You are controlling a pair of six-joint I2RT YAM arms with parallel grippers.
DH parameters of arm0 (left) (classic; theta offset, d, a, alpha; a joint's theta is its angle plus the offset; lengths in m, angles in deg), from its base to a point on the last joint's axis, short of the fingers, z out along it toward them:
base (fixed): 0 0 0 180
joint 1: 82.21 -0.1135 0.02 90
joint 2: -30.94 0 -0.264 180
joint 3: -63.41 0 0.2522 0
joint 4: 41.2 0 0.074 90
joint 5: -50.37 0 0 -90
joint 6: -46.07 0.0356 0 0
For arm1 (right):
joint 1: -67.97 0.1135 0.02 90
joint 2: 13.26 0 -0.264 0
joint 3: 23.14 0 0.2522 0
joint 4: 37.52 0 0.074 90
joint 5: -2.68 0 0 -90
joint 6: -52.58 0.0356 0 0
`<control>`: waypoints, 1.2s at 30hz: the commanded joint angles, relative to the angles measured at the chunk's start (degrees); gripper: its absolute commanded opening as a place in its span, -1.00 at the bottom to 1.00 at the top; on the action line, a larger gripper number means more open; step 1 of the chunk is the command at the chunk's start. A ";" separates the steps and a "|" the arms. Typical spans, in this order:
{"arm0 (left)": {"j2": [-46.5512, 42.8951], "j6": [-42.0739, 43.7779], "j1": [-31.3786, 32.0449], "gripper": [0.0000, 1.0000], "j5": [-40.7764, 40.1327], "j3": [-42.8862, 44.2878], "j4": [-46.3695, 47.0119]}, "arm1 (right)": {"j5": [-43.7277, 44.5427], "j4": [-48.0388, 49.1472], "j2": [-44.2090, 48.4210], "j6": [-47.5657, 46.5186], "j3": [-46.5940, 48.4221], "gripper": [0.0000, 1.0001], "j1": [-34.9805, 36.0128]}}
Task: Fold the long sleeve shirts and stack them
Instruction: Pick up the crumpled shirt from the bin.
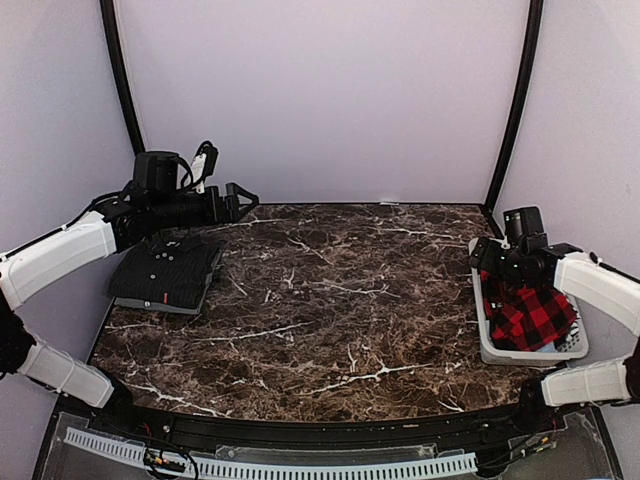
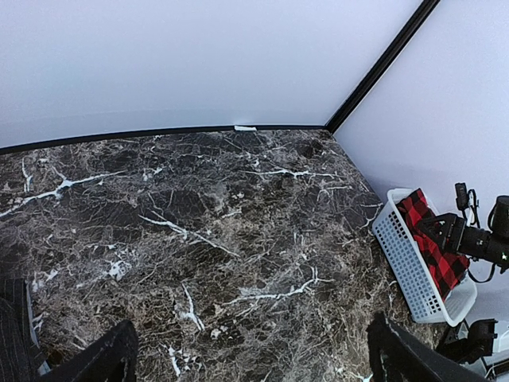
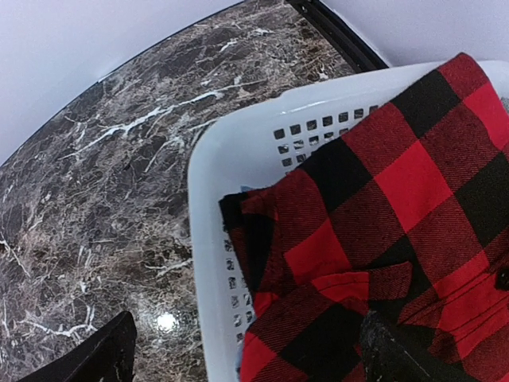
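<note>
Red-and-black flannel shirt (image 3: pixel 382 199) lay bunched in the white basket (image 3: pixel 211 159) at the right edge of the worktop (image 1: pixel 340 300) beneath the right tool (image 3: pixel 250 350), jaws apart, whereas only the top view showed the folded charcoal shirt (image 1: pixel 165 272) whole, near the left tool (image 1: pixel 245 200), likewise spread.

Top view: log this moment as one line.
left gripper open, empty | right gripper open, over flannel shirt | flannel shirt bunched in white basket | charcoal shirt folded, left side of table
</note>
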 commanded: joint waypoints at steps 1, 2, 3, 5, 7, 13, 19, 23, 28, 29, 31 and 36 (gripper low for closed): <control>-0.23 0.76 0.00 0.98 0.41 0.27 -0.28 | -5.97 6.61 -1.67 -1.22 -2.37 0.87 -3.29; -0.24 0.77 0.00 0.98 0.39 0.25 -0.32 | -6.93 7.39 -2.34 -1.03 -2.76 0.86 -4.03; -0.29 0.81 0.00 0.98 0.46 0.19 -0.32 | -7.57 7.84 -3.04 -0.73 -3.04 0.86 -4.59; -0.40 0.90 0.00 0.98 0.52 0.27 -0.44 | -8.75 9.15 -4.10 -0.31 -3.69 0.85 -5.77; -0.61 0.94 0.00 0.98 0.48 0.12 -0.50 | -9.58 10.41 -5.17 -0.16 -4.28 0.84 -6.40; -0.99 1.11 0.00 0.98 0.57 0.05 -0.75 | -8.92 11.15 -7.27 3.31 -5.43 0.75 -7.29; -0.97 1.36 0.00 0.98 0.74 0.30 -0.81 | -10.08 14.00 -5.96 6.85 -9.42 0.33 -10.35; -0.86 1.39 0.00 0.98 0.74 0.33 -0.77 | -10.63 15.33 -4.31 7.92 -11.01 -0.02 -10.77; -0.54 1.12 0.00 0.98 1.22 0.61 -0.66 | -11.07 15.41 -3.10 8.22 -11.05 -0.53 -10.87; -0.52 1.08 0.00 0.98 1.25 0.76 -0.67 | -10.98 15.13 -2.94 8.15 -10.94 -0.63 -10.89; -0.51 1.04 -0.02 0.98 1.25 0.91 -0.68 | -10.70 14.32 -2.46 7.89 -10.43 -0.82 -10.90; -0.51 1.04 0.00 0.98 1.51 1.01 -0.51 | -9.03 11.13 -0.52 6.57 -8.14 -1.00 -10.91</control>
